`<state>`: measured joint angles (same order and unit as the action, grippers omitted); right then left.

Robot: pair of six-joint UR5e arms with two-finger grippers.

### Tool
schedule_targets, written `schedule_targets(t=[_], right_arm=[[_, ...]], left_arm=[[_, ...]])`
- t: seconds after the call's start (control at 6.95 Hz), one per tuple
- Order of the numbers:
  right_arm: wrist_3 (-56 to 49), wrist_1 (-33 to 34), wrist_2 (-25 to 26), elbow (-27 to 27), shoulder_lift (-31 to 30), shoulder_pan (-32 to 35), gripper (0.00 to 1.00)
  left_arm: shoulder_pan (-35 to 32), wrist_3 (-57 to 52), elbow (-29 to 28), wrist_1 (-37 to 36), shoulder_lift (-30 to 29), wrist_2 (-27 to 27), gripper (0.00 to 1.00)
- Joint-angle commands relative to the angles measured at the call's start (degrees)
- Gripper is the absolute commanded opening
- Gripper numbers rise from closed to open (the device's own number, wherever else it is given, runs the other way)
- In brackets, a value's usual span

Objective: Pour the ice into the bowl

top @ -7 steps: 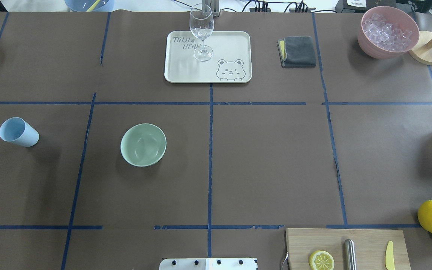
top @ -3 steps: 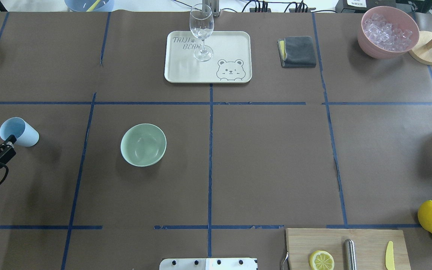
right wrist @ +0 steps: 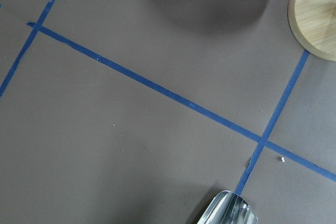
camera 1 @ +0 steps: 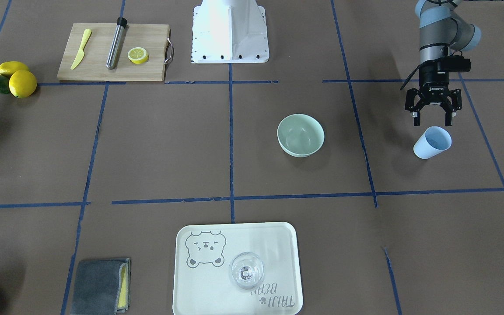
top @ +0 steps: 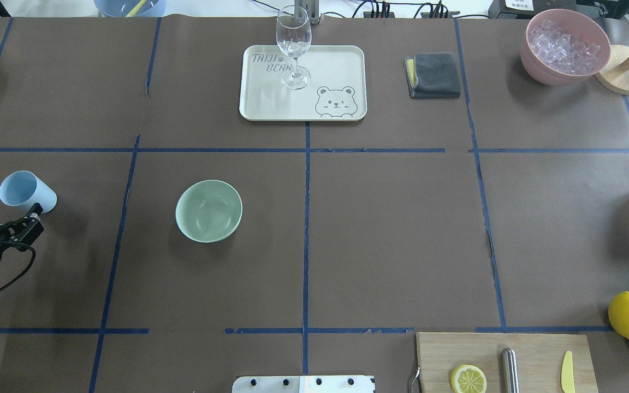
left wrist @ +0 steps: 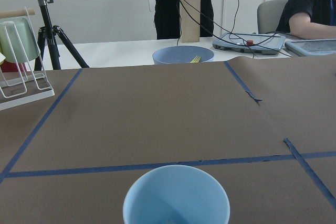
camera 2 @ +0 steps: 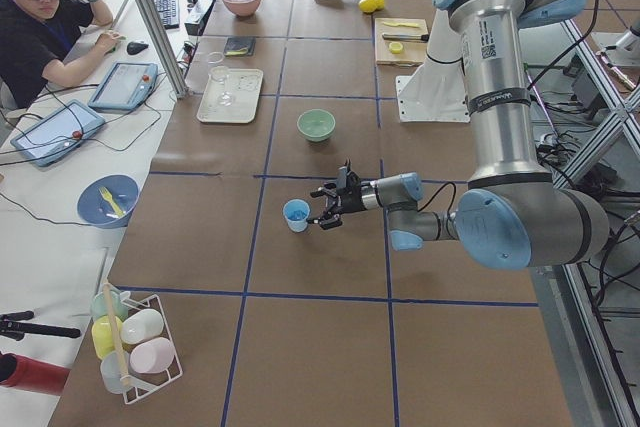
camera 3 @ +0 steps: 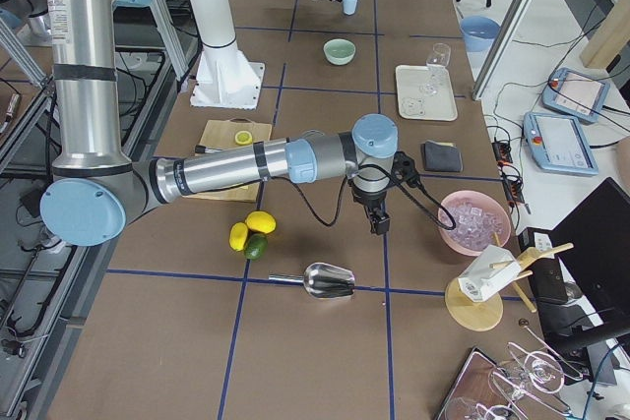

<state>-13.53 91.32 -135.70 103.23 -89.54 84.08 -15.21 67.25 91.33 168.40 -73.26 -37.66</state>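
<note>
Left tool (camera 1: 432,119) spread wide (held level)

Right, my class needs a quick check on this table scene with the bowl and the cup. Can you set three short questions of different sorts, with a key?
1. True or false: the mint-green bowl has something in it.
2. Which thing is the open left gripper closest to?
A. the lemon half
B. the light blue cup
C. the grey cloth
3. Fill in the gap: the wine glass stands on the ____.

Key
1. False: the bowl is empty.
2. B
3. tray
</note>
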Motion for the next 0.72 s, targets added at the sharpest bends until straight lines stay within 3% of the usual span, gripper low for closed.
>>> schedule_targets(t=[0.0,0.58], right_arm=[[0.0,0.0,0.0,0.0,0.0,0.0,1.00],[0.1,0.0,0.0,0.0,0.2,0.0,1.00]], left_arm=[[0.1,-0.4,-3.3,0.0,-3.3,0.4,1.00],[-5.0,0.2,-7.3,-0.1,-5.6,-0.3,1.00]])
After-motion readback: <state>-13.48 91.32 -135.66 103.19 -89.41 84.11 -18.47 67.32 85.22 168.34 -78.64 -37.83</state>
